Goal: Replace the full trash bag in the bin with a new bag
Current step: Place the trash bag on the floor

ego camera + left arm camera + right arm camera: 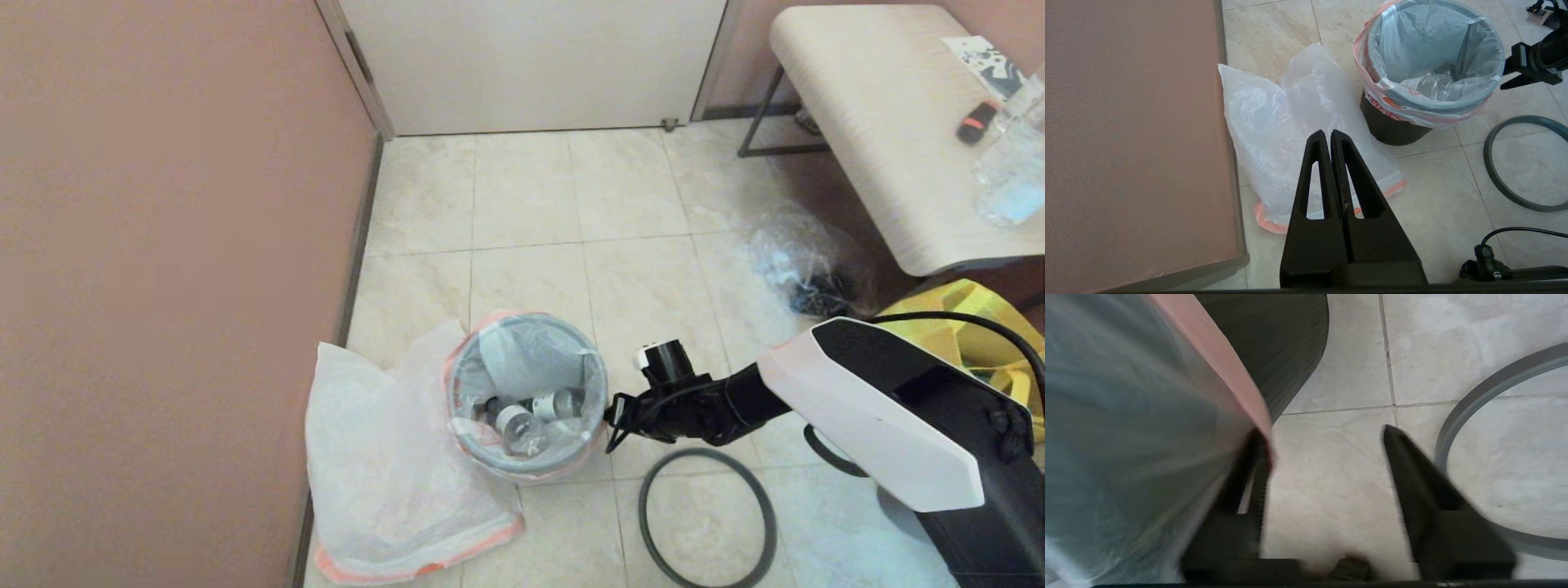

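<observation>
- L gripper (1331, 141): jaws pressed together, nothing in them, parked back from the work. New bag (1306, 134) lies flat on floor just ahead of its tips.
- Hoop (706, 516) off the bin, flat on floor, just beside R jaws.
- R gripper (1327, 441): jaws apart, holding nothing; one finger (1255, 465) touching full bag's (522, 359) orange hem at the bin's (1392, 124) lip.
- Bin upright, axis vertical, right beside R jaws; R arm far nearer. Judging: hem must sit between the jaws before they close.
</observation>
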